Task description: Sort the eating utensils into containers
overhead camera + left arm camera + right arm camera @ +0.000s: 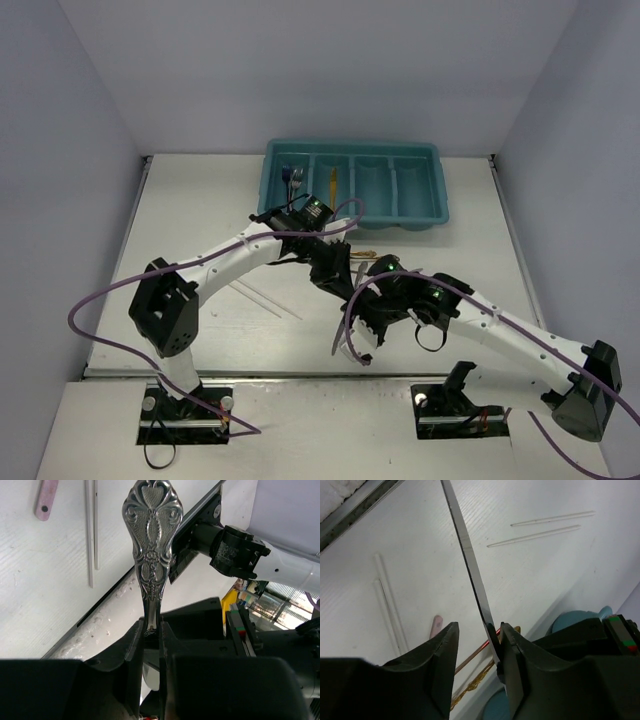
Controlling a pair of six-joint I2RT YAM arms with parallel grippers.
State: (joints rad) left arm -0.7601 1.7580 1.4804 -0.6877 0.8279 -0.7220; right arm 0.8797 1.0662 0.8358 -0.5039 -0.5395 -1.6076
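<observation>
- Left gripper (151,630) is clamped tight on the neck of an ornate silver utensil (152,540), handle pointing to twelve o'clock.
- Right gripper (479,630) stands parted; a shiny blade (470,555) leans on one finger, clear of the other.
- Teal tray (405,222) sits at twelve o'clock from both.

Top cam overhead, wrist cams close, share table (200,200)

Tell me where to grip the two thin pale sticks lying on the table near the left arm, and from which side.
Grip the thin pale sticks near their middle, from straight above, with the jaws closing across their length. They lie flat on the table, side by side and almost parallel, so one closing may gather both.
</observation>
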